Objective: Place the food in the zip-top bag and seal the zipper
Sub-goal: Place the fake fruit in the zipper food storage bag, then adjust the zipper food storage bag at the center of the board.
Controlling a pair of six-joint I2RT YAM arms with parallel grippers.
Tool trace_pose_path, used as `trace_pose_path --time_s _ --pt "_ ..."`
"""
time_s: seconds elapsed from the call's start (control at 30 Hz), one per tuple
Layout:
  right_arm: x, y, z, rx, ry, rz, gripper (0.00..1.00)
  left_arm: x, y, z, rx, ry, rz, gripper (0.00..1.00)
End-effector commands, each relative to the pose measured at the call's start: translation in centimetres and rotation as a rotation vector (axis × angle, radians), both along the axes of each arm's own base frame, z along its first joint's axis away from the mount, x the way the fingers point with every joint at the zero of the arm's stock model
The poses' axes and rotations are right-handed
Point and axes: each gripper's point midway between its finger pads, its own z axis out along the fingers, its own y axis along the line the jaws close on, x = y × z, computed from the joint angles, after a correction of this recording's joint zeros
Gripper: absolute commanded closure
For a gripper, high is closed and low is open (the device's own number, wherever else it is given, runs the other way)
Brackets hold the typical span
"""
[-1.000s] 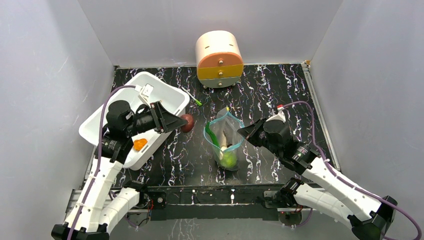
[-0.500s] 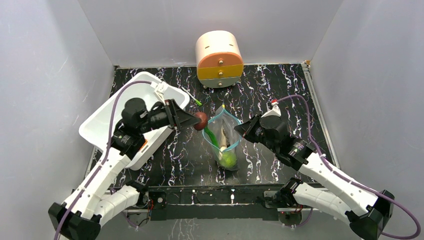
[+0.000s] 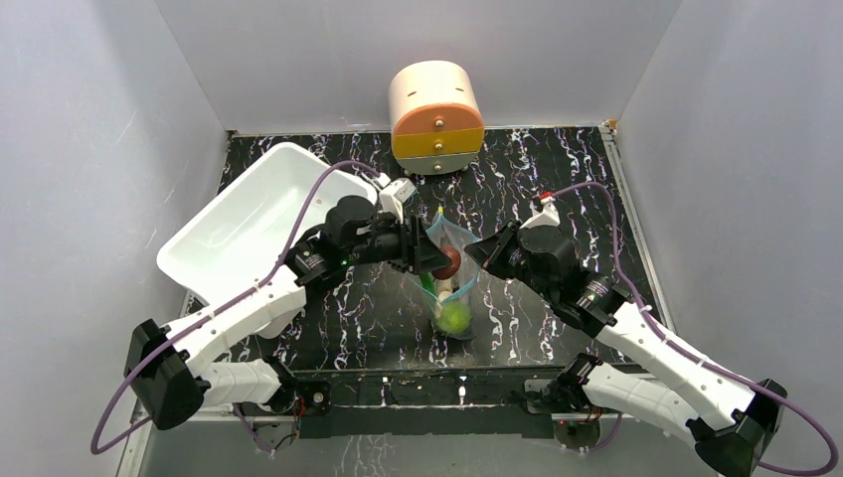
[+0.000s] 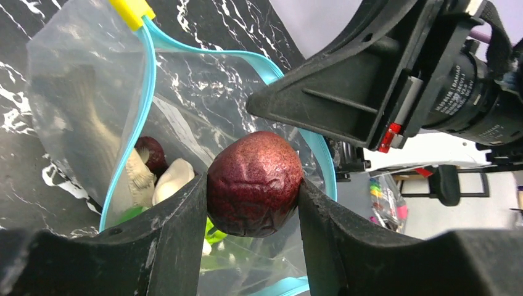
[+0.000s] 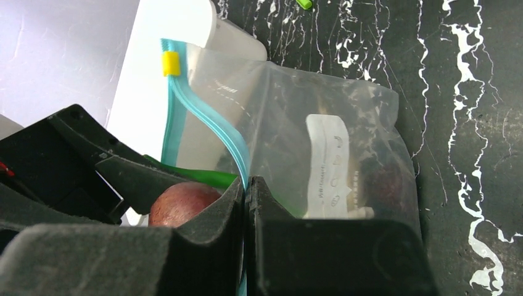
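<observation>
Black table [image 3: 557, 179] | left pincer [image 4: 253, 185] half-spread, pinching purple-brown ball [image 4: 254, 197] | right pincer [image 5: 245, 185] clamped on bag [image 5: 321, 111] rim

The dark purple-brown ball [image 4: 254, 185] has a dull, finely wrinkled, speckled skin with a faint sheen, and the black fingers [image 4: 166, 246] beside it look like matt, slightly grainy plastic. The zip-top bag [image 4: 80, 105] is thin clear plastic film, crinkled and glossy, with a smooth teal plastic zipper [image 4: 148, 80] and a flat, papery white label [image 5: 333, 166]. The surface [image 3: 557, 169] is black with white marble veining and a slight shine, and the white tub [image 3: 239, 229] is smooth plastic.
</observation>
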Motion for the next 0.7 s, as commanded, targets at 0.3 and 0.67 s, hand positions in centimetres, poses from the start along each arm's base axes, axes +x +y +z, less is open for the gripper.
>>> trace_pose_path --time_s 0.3,0.67 --pt "0.7 -0.3 4.8 0.031 -0.136 -0.008 1.0 0.9 3.4 7.6 0.051 -0.268 0.132 0.31" --pt "0.8 -0.1 4.8 0.036 -0.128 -0.006 1.0 0.4 7.8 2.3 0.256 -0.18 0.25 0.47"
